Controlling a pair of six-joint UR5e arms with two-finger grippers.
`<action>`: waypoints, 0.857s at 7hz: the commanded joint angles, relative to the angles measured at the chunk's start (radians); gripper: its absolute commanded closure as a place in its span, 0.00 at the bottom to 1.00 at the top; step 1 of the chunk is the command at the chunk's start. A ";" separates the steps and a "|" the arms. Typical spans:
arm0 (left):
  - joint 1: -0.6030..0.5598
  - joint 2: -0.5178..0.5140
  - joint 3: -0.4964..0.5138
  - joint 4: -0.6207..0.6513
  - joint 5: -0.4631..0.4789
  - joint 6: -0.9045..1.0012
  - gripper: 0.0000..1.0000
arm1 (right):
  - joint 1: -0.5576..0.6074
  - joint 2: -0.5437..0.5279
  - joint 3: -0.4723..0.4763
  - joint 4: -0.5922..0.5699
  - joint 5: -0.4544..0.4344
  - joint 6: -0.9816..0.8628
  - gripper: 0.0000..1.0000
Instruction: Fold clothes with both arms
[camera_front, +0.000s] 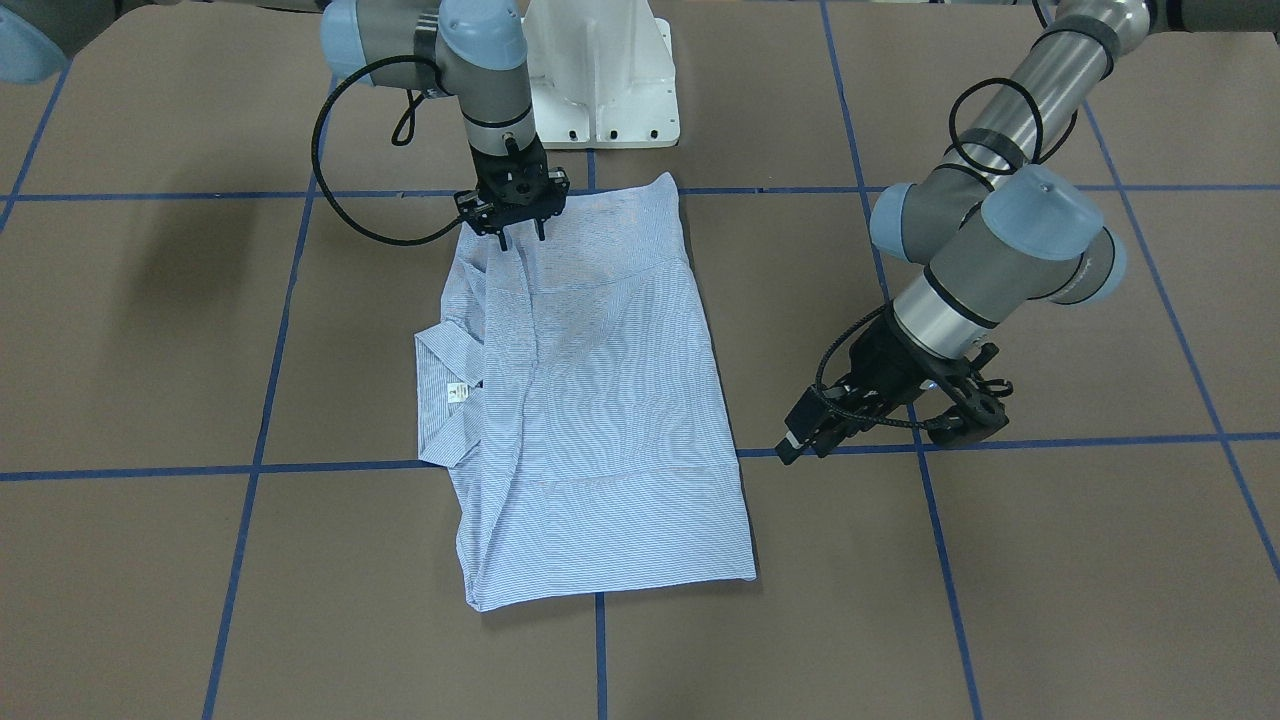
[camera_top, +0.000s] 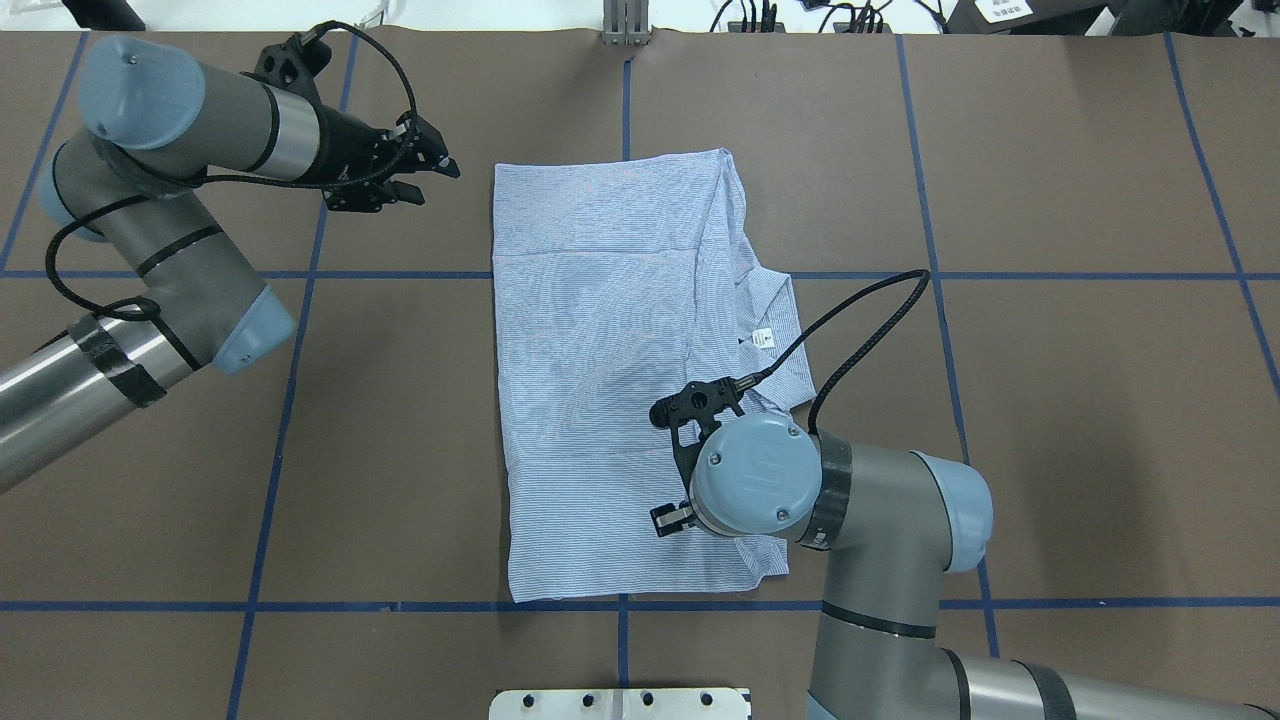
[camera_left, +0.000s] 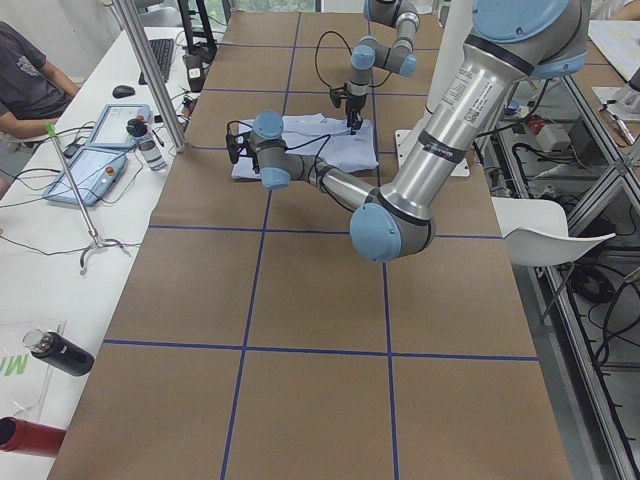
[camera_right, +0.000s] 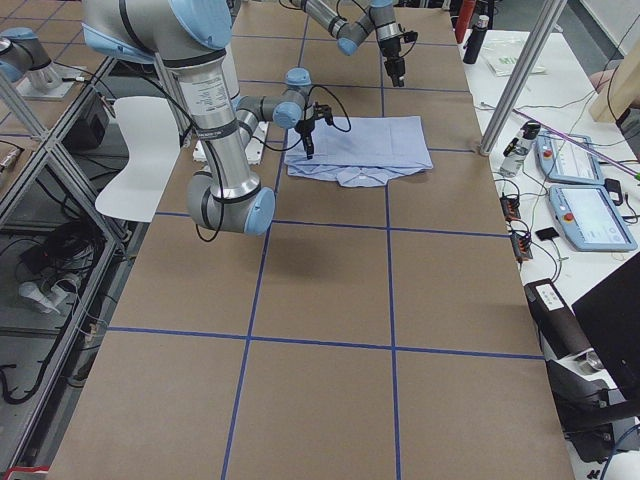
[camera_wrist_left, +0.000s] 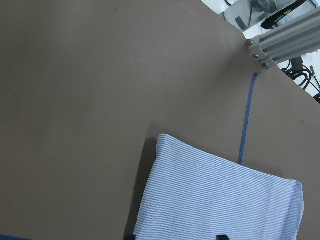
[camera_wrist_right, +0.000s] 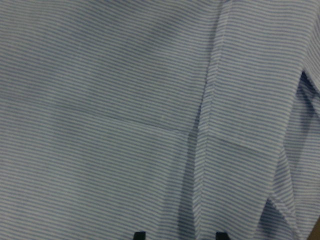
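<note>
The striped shirt (camera_front: 610, 400) lies flat on the brown table, folded into a long rectangle (camera_top: 600, 350). Its collar and white neck label (camera_front: 456, 392) stick out on the robot's right side. My right gripper (camera_front: 520, 236) points straight down, open and empty, just above the shirt's corner nearest the robot base. Its wrist view shows only striped cloth (camera_wrist_right: 125, 100) under the open fingertips. In the overhead view the right wrist (camera_top: 755, 475) hides part of the gripper. My left gripper (camera_top: 432, 175) is open and empty, well above bare table beside the shirt's far left corner (camera_wrist_left: 215, 200).
The white pedestal base (camera_front: 600, 70) stands at the table's robot side. Blue tape lines (camera_front: 250, 470) cross the brown table. An aluminium post (camera_wrist_left: 280, 40) stands at the far edge. An operators' desk with tablets (camera_right: 570, 200) runs along the far side.
</note>
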 joint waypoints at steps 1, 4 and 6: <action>-0.001 0.002 0.000 0.000 0.000 -0.001 0.38 | -0.013 -0.006 0.002 -0.033 -0.018 -0.014 0.56; 0.001 0.002 0.002 0.000 0.000 0.000 0.38 | -0.012 -0.012 0.024 -0.041 -0.015 -0.030 1.00; 0.001 0.002 0.002 0.000 0.000 0.000 0.38 | -0.009 -0.028 0.030 -0.041 -0.016 -0.030 1.00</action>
